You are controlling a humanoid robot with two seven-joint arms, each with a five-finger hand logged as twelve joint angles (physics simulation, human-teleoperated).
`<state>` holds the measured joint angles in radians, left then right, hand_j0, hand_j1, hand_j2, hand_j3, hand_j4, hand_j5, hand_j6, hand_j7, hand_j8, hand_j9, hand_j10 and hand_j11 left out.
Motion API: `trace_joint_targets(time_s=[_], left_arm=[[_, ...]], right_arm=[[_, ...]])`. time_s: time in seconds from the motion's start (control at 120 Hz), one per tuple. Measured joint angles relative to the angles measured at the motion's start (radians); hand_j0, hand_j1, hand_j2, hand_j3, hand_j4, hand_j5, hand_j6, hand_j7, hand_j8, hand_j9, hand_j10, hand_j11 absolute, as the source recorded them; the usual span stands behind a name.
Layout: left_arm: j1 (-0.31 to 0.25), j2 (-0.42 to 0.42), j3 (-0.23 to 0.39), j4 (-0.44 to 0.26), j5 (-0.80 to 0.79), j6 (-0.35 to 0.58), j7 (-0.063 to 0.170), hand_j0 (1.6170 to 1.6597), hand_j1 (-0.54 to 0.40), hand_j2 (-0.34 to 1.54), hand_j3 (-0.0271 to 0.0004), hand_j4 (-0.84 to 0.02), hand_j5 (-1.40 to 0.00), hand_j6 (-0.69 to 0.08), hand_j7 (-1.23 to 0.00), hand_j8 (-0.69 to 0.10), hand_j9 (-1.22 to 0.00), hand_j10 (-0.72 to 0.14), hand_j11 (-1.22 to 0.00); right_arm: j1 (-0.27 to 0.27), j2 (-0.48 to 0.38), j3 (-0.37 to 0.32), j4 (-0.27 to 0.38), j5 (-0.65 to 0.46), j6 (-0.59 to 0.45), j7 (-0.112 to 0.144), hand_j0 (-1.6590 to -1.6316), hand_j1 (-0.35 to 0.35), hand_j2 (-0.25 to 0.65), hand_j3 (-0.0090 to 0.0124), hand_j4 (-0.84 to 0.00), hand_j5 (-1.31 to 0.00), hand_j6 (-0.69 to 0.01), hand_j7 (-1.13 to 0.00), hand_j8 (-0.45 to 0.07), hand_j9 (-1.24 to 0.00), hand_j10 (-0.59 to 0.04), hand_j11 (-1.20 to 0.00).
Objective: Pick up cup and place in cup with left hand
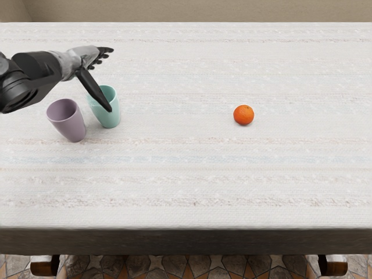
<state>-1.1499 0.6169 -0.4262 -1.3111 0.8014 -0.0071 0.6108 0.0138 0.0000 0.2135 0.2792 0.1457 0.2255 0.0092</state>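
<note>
Robot hand point(87, 57) nr grn cup point(108, 120).

Operator, for your log: you get no readable text, label, brand, number or sign on either cup, the mauve one point(67, 120) or the mint-green one point(110, 117), nor on the orange point(243, 115) or the patterned tabletop point(192, 168).

Lighting bright and even over the tabletop point(192, 174); front edge point(186, 241) dark. Shadow faint and soft under the orange point(243, 115). Light direction cannot be determined. Focus crisp, floor tiles point(165, 264) included.
</note>
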Motion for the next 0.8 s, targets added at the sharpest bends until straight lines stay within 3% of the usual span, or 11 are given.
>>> trace_joint_targets(time_s=[0.175, 0.292, 0.6, 0.8], left_arm=[[-0.002, -0.089, 0.087, 0.082, 0.057, 0.053, 0.0, 1.6581, 0.337, 0.0, 0.0, -0.013, -0.01, -0.014, -0.01, -0.014, -0.01, -0.013, -0.01], [-0.002, -0.096, 0.12, 0.118, 0.066, 0.059, 0.0, 1.658, 0.338, 0.0, 0.0, -0.014, -0.01, -0.015, -0.01, -0.014, -0.01, -0.013, -0.01], [-0.014, -0.16, 0.138, 0.242, 0.071, 0.062, 0.0, 1.6581, 0.326, 0.01, 0.0, -0.023, -0.03, -0.024, -0.03, -0.023, -0.03, -0.022, -0.03], [-0.013, -0.177, 0.139, 0.282, 0.071, 0.053, 0.0, 1.6581, 0.212, 0.02, 0.0, -0.118, -0.15, -0.119, -0.15, -0.119, -0.15, -0.118, -0.15]], right_arm=[[0.0, 0.0, 0.0, 0.0, 0.0, 0.0, 0.0, -1.6581, -0.349, 0.0, 0.0, 0.0, 0.0, 0.001, 0.0, 0.0, 0.0, 0.0, 0.0], [0.0, 0.0, 0.0, 0.0, 0.0, 0.0, 0.0, -1.6581, -0.349, 0.0, 0.0, 0.0, 0.0, 0.001, 0.0, 0.0, 0.0, 0.0, 0.0], [0.0, 0.0, 0.0, 0.0, 0.0, 0.0, 0.0, -1.6581, -0.349, 0.0, 0.0, 0.0, 0.0, 0.0, 0.0, 0.0, 0.0, 0.0, 0.0], [0.0, 0.0, 0.0, 0.0, 0.0, 0.0, 0.0, -1.6581, -0.349, 0.0, 0.0, 0.0, 0.0, 0.001, 0.0, 0.0, 0.0, 0.0, 0.0]])
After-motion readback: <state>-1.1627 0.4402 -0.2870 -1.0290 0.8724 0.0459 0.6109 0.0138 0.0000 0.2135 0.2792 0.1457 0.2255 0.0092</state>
